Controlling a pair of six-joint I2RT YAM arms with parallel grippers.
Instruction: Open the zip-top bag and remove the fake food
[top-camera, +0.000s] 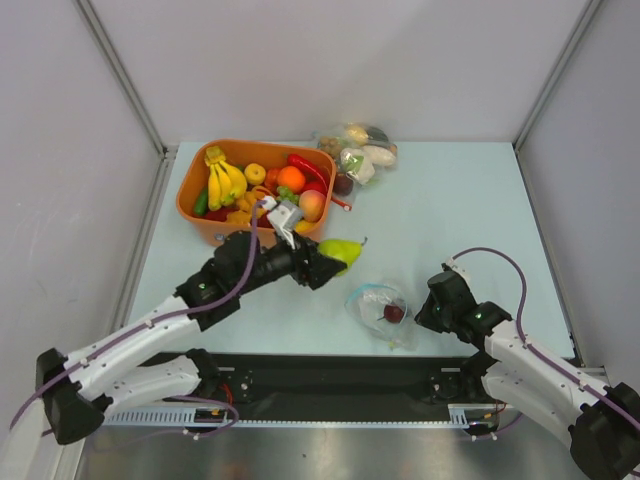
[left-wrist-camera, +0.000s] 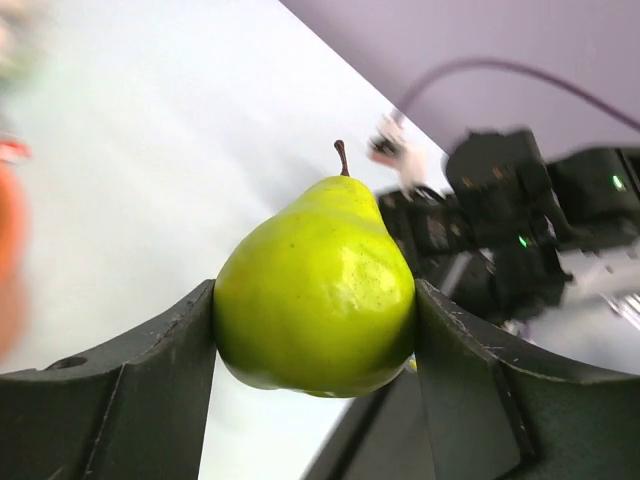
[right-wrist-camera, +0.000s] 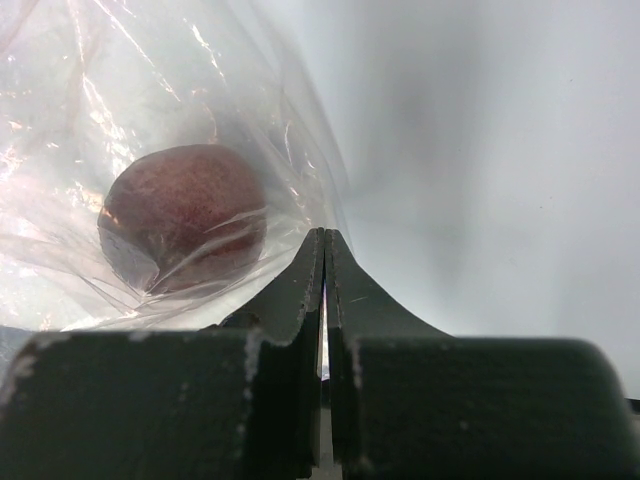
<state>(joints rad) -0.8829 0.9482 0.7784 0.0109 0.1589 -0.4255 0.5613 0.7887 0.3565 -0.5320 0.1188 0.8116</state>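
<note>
Zip-top bag (top-camera: 372, 300) near centre, maroon fruit (top-camera: 394, 313) inside.
Left gripper (top-camera: 333, 263) clamps green pear (top-camera: 343, 249); right gripper (top-camera: 424, 312) pinches bag's right edge, jaws closed.

Two grippers: the left gripper (left-wrist-camera: 315, 330) and the right gripper (right-wrist-camera: 324, 250), each with two fingers (left-wrist-camera: 150, 390).

One green pear (top-camera: 342, 250).

One zip-top bag (top-camera: 372, 300) near the near edge, with one dark red round fruit (right-wrist-camera: 185, 215) inside it.

One orange tub (top-camera: 250, 144) toward the far left corner. It holds:
- one bunch of bananas (top-camera: 225, 182)
- one orange (top-camera: 291, 178)
- one peach (top-camera: 312, 205)
- one red chili pepper (top-camera: 305, 167)
- one small yellow fruit (top-camera: 255, 173)
- one dark green piece (top-camera: 201, 203)

The rest of that heap is too jumbled to count.

One larger clear bag of vegetables (top-camera: 358, 150) at the far edge, its contents too packed to count. One dark round piece (top-camera: 343, 185) lies just beside it.
</note>
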